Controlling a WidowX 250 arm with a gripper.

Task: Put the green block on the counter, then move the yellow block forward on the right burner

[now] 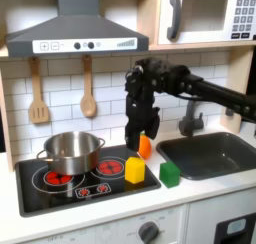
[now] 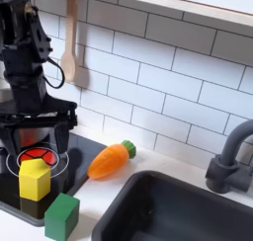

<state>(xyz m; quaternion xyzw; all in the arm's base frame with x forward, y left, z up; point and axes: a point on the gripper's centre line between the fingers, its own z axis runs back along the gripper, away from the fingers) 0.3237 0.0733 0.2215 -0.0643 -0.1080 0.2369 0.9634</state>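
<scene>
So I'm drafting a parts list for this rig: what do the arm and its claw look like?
The arm is all black: boxy, chunky segments joined at blocky joints, matte, with no markings legible. In the second exterior view, thin black cables run along its upper section. The claw is black too, with a wide flat crossbar and two slim fingers hanging from it.

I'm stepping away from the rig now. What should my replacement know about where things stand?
End effector: raised above the stovetop, fingers spread, holding nothing.
Green block: already on the counter, between stovetop and sink.
Yellow block: on the stovetop, near its right edge, by the burner on the first exterior view's right.
Done: green block placed; yellow block appears forward.
Left: confirm the yellow block's spot.
</scene>
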